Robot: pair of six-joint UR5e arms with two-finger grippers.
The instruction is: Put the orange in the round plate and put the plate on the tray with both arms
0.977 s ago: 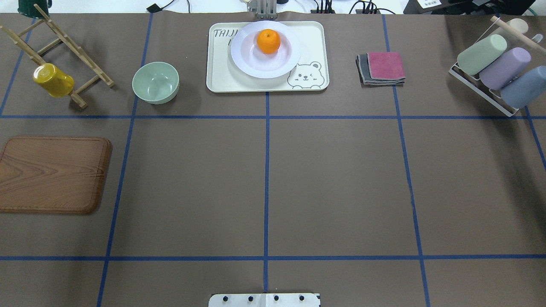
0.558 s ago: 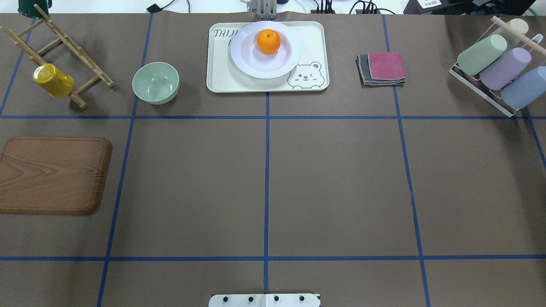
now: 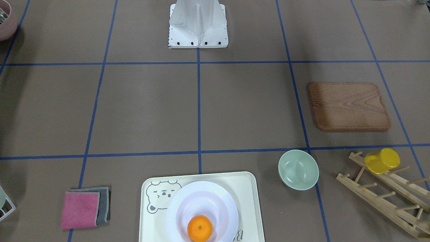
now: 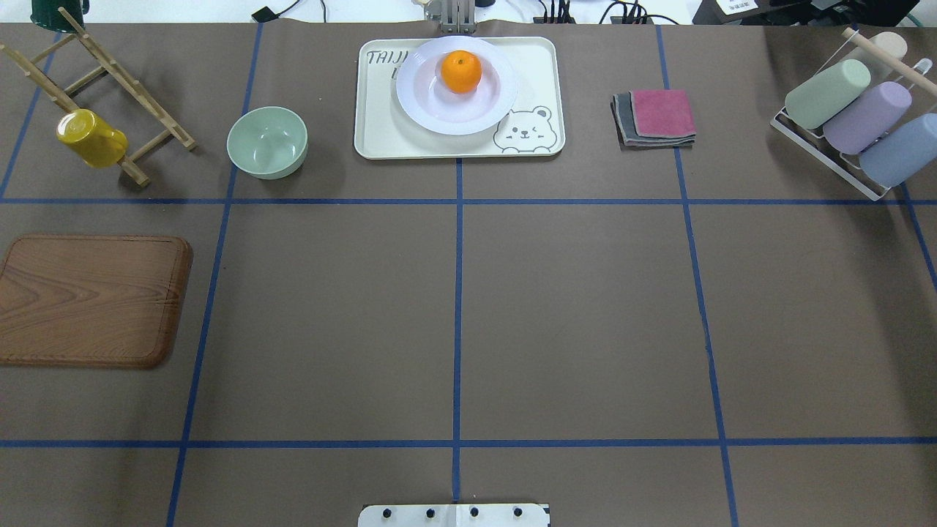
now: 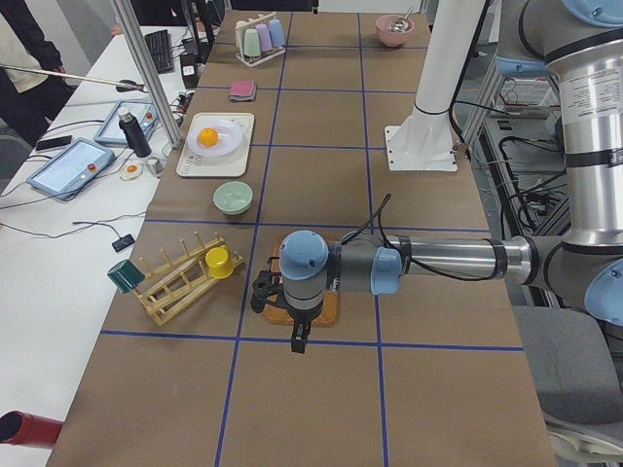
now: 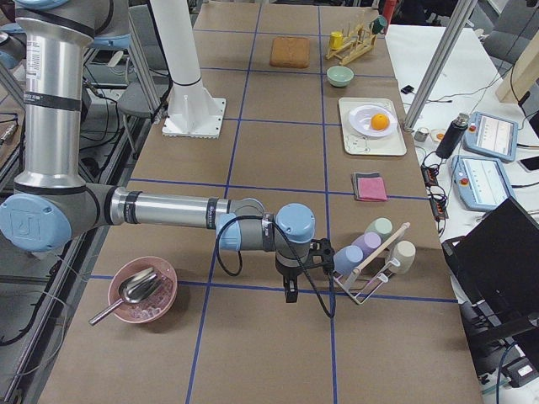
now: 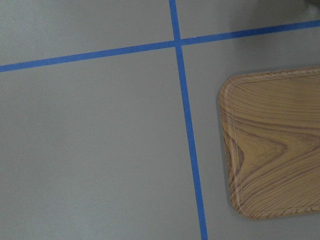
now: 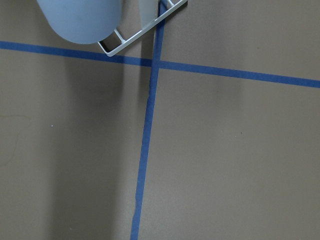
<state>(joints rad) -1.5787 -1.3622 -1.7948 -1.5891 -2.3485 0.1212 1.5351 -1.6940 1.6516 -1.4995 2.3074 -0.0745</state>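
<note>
Though the round plate (image 4: 439, 110) overlaps it, some of the tray's lettering shows.

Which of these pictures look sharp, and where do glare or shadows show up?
Overhead exterior: sharp, evenly lit; the green bowl casts a soft shadow, the round plate has a faint lilac sheen. Exterior front-facing: sharp, but the bottom edge cuts off the tray. Left wrist-mounted: crisp grain on the wooden board. Right wrist-mounted: soft shadow bands cross the table below the blue cup.
</note>
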